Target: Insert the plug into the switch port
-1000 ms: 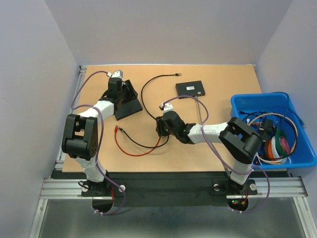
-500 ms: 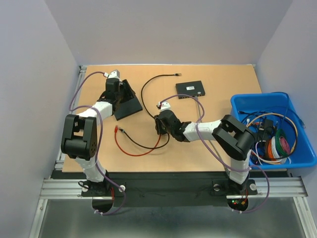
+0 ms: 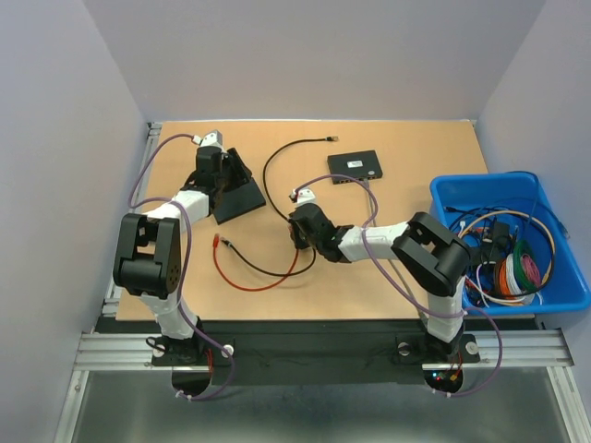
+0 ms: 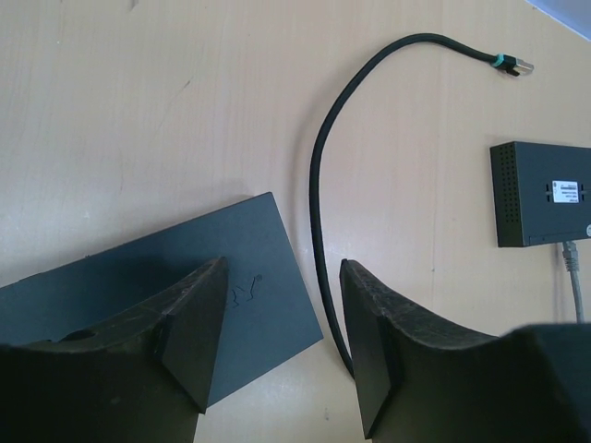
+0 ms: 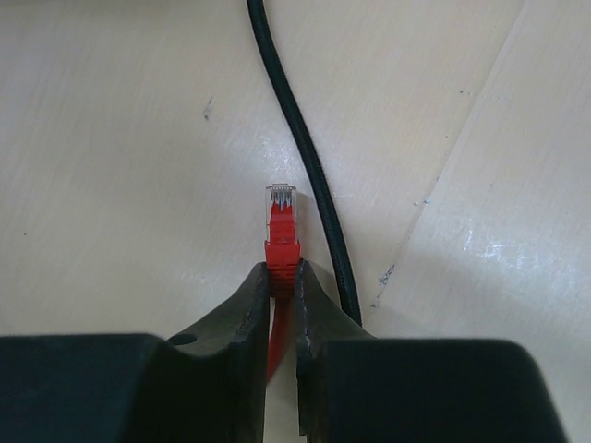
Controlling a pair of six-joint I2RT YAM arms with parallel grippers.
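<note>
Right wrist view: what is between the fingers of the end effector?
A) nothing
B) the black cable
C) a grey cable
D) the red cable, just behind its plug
D: the right end effector is closed on the red cable just behind its plug, while the black cable lies free beside it on the table.
</note>
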